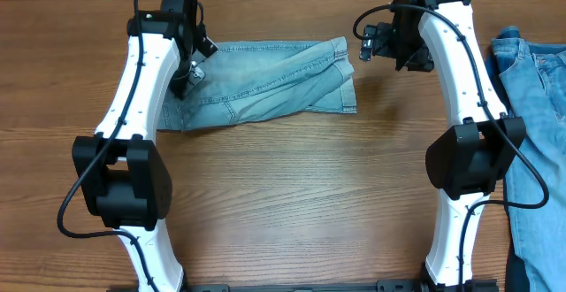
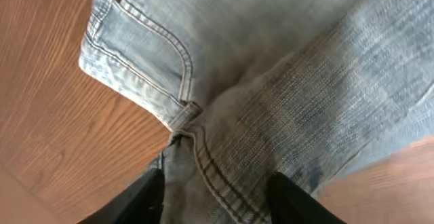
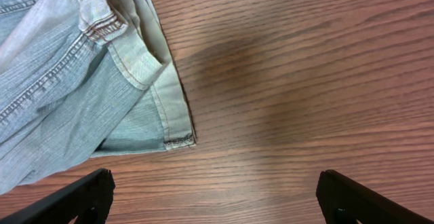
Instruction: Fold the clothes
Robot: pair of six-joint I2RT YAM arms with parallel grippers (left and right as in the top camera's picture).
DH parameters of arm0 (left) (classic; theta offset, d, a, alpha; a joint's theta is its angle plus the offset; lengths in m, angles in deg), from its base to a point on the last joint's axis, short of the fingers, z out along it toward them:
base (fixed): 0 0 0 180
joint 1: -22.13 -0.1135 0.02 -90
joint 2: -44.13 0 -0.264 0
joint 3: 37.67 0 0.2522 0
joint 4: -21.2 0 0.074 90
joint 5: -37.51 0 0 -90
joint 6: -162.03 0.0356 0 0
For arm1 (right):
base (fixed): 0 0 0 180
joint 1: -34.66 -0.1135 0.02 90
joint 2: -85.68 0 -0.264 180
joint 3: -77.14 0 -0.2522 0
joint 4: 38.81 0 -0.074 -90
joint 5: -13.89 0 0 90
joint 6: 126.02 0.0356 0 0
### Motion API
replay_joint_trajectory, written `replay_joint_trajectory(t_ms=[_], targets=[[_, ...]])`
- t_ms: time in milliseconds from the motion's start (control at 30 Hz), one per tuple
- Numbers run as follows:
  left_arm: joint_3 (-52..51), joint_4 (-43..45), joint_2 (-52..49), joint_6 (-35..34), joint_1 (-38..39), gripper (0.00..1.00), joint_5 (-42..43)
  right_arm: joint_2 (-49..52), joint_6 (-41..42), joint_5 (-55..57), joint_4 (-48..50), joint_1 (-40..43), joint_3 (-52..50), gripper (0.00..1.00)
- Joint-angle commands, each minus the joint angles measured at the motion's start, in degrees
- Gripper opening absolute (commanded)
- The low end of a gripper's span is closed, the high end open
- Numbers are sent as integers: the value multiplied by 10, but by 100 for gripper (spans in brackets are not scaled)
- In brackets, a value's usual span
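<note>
The pale light-blue denim shorts (image 1: 265, 80) lie folded lengthwise across the far middle of the wooden table, hems toward the right. My left gripper (image 1: 190, 71) is at their left end. In the left wrist view its fingers (image 2: 215, 203) are half open, on either side of a bunched seam of the shorts (image 2: 271, 61), with a pocket corner just beyond. My right gripper (image 1: 389, 49) hovers to the right of the hem end, open and empty. In the right wrist view its fingers (image 3: 213, 197) are wide apart above bare wood, and the shorts' hem corner (image 3: 68, 68) lies at the upper left.
A deeper-blue denim garment (image 1: 535, 106) lies along the table's right edge, beside the right arm. Bare wooden tabletop (image 1: 292, 195) stretches in front of the shorts, between the two arm bases.
</note>
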Motion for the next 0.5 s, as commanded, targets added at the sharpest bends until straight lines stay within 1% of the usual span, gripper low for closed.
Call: replay_joint_trajectory(t_ms=[0,33,67,133,267,333,400,467], targets=[[29,-17,47,71,-6,62,35,-7,4,1,3,1,13,100],[29,-26,52,94,-6,71,42,-7,4,1,3,1,13,100],[29,-40,54,117,-6,75,41,-7,4,1,3,1,13,100],[29,-52,54,136,-6,78,42,-7,4,1,2,1,13,100],[28,-50,54,145,-10,79,43,-7,4,1,2,1,13,100],[28,-28,53,156,-17,78,43,-7,4,1,2,1,13,100],[20,19,53,169,-21,78,43,-7,4,1,3,1,13,100],[17,33,53,187,-23,79,45,-7,4,1,2,1,13,100]])
